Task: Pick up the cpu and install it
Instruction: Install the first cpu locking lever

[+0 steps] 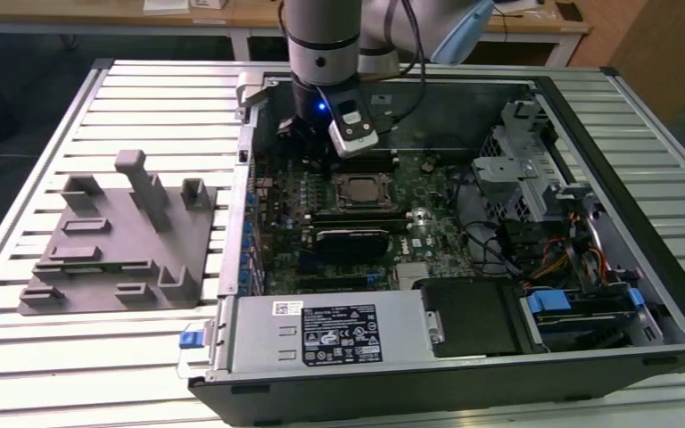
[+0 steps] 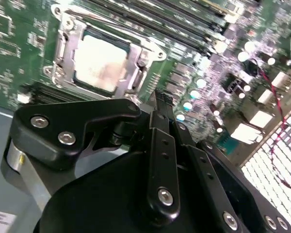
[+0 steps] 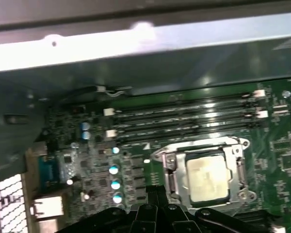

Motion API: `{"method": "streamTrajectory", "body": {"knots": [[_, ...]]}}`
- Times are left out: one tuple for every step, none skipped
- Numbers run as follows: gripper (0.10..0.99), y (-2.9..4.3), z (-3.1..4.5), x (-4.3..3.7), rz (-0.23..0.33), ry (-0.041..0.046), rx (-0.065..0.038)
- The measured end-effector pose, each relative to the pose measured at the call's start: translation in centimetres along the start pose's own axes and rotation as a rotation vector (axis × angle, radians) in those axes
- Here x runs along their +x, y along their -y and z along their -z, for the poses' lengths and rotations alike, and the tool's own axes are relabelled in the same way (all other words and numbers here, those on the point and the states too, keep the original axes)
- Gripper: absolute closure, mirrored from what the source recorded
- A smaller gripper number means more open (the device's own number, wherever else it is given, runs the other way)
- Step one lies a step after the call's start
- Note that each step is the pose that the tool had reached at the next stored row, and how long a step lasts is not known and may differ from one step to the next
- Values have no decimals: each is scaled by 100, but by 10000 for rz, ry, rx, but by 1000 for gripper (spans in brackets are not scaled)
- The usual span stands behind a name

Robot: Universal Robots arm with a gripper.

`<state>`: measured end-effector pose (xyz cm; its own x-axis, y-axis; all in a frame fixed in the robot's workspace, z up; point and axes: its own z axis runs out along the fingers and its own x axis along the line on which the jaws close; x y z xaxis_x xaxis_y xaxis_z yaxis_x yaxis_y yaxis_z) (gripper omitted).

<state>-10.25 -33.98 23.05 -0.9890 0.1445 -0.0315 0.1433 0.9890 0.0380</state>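
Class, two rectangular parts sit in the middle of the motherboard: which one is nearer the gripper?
The silver-topped cpu. The black module lies beyond it, farther from the gripper.

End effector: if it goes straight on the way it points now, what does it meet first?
Most likely the circuit board, in the strip beside the socket frame, not the cpu sitting inside that frame. In the first wrist view the end effector points there, though depth is hard to judge.
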Motion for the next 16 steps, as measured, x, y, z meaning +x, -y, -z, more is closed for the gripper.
{"method": "streamTrajectory", "body": {"knots": [[980, 3, 0, 21, -3, -9, -66], [980, 6, 1, 44, -5, -19, -131], [980, 9, 2, 65, -7, -29, -205], [980, 12, 3, 81, -11, -42, -297], [980, 13, 3, 90, -13, -59, -419], [980, 13, 3, 94, -17, -81, -571], [980, 14, 3, 96, -24, -108, -744], [980, 14, 3, 96, -29, -130, -905], [980, 14, 4, 96, -34, -151, -1042], [980, 14, 5, 96, -37, -166, -1147], [980, 14, 7, 97, -41, -177, -1230], [980, 14, 10, 97, -44, -190, -1313], [980, 14, 13, 97, -46, -200, -1394], [980, 13, 20, 97, -52, -224, -1549], [980, 13, 26, 97, -54, -233, -1602], [980, 13, 35, 97, -56, -238, -1639]]}}
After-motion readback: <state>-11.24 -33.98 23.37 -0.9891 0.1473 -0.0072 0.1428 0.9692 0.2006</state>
